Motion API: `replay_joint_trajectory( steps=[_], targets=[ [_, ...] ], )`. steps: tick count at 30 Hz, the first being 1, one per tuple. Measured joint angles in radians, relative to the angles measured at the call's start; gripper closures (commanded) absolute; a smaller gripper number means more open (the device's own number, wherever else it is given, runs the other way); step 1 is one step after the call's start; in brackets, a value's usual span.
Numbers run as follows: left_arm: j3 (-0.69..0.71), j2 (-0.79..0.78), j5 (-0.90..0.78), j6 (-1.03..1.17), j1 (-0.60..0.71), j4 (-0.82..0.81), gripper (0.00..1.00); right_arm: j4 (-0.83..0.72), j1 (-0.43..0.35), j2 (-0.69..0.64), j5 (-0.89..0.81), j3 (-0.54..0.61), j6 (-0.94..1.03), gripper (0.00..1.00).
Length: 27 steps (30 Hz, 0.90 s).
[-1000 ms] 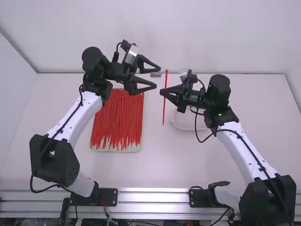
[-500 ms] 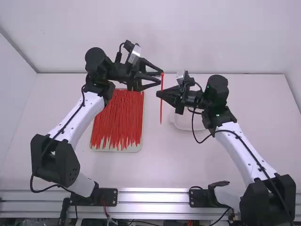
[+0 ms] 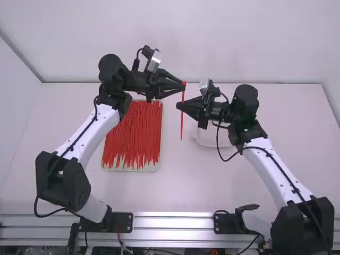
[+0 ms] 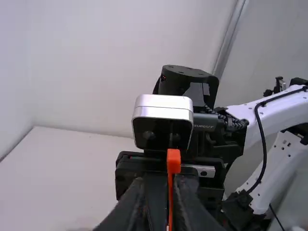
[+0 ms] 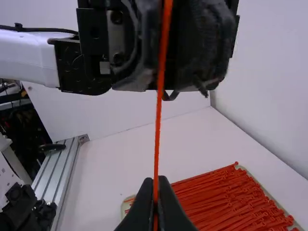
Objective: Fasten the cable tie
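A: One cable tie (image 3: pixel 181 122) in play, held upright in the air over the tabletop (image 3: pixel 297 117) middle, toward the far edge. Head (image 4: pixel 173 161) up, tail hangs free, clear of the top.
B: Grips?
A: The left gripper (image 3: pixel 182 83) has its fingers closing on the strap right under the head. The right gripper (image 3: pixel 181 106) is clamped on the strap a bit lower. Only the right looks tight in the wrist views.
B: So no loop yet.
A: Correct. Strap's straight, tail nowhere near the slot. IMO next = bend tail round & thread.
B: Risks?
A: 1) Both grips sit near the head, so there's a long free tail. It flops, hard to aim. 2) Left fingers may cover the slot, can't tell. 3) Reaching the tail prob needs a regrip. If one opens w/o the other firm, the tie drops, maybe into the spare ties (image 3: pixel 133 133) on the board (image 3: pixel 131 168) left of middle, and gets lost. 4) Thin strap can twist in the grip, so teeth face wrong and it won't lock.
B: Anything else close?
A: Clear container (image 3: pixel 208 141) just right of the tie, under the right arm. Could get knocked.
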<state>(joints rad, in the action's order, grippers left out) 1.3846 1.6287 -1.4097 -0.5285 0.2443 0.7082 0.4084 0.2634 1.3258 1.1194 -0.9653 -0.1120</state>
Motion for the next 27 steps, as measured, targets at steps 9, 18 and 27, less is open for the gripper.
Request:
replay_joint_trajectory(
  steps=[9, 18, 27],
  targets=[
    [0.000, 0.000, 0.007, -0.002, 0.015, 0.001, 0.98, 0.000, -0.012, 0.000, 0.000, 0.000, -0.014, 1.00],
    [0.000, 0.000, 0.008, -0.003, 0.016, 0.001, 0.98, 0.000, -0.012, 0.000, 0.000, 0.000, -0.015, 0.89],
    [0.024, 0.000, 0.008, -0.003, -0.004, -0.029, 0.98, -0.025, -0.012, 0.000, 0.000, 0.000, -0.019, 0.29]
  ],
)
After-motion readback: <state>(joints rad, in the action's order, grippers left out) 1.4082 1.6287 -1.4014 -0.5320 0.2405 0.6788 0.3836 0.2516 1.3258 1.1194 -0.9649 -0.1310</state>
